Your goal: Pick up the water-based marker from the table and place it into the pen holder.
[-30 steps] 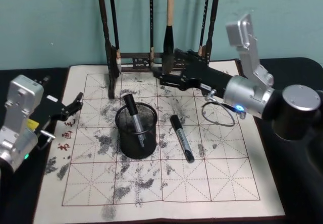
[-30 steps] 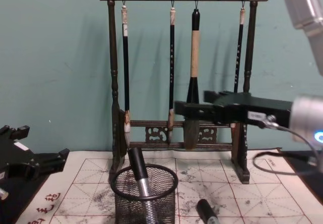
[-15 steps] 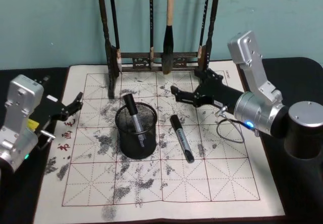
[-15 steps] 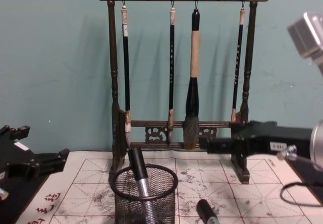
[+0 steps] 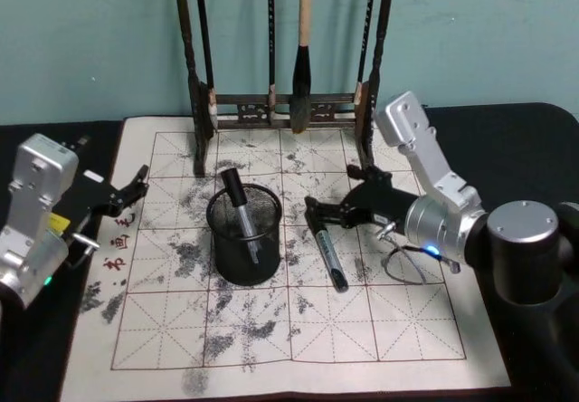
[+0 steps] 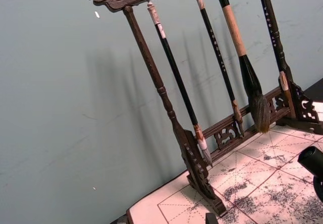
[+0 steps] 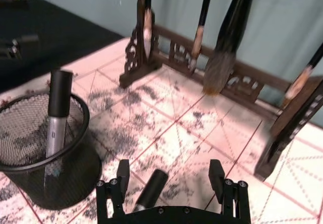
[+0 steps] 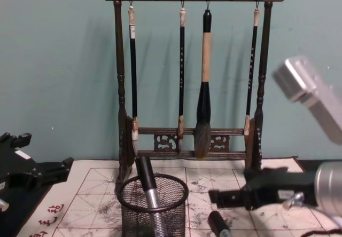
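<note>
A black and silver water-based marker (image 5: pixel 326 249) lies on the gridded mat, right of the pen holder (image 5: pixel 244 239), a round black wire-mesh cup. Another marker (image 5: pixel 239 210) stands slanted inside that cup. My right gripper (image 5: pixel 331 191) hangs open just above the lying marker's cap end. In the right wrist view its fingers (image 7: pixel 119 176) straddle the marker cap (image 7: pixel 150 189) without touching it, and the pen holder (image 7: pixel 25 133) stands close beside. The chest view shows the right gripper (image 8: pixel 230 197) low over the marker cap (image 8: pixel 216 223). My left gripper (image 5: pixel 136 189) rests open at the mat's left edge.
A tall dark wooden brush rack (image 5: pixel 280 108) with several hanging brushes stands at the back of the mat, close behind my right gripper. The ink-stained practice mat (image 5: pixel 362 330) has free room at its front. A thin cable loop (image 5: pixel 398 264) lies by the right arm.
My right gripper has come away from the brush rack, moving nearer and lower until it hangs over the lying marker's cap. The left arm, both markers and the pen holder have stayed still.
</note>
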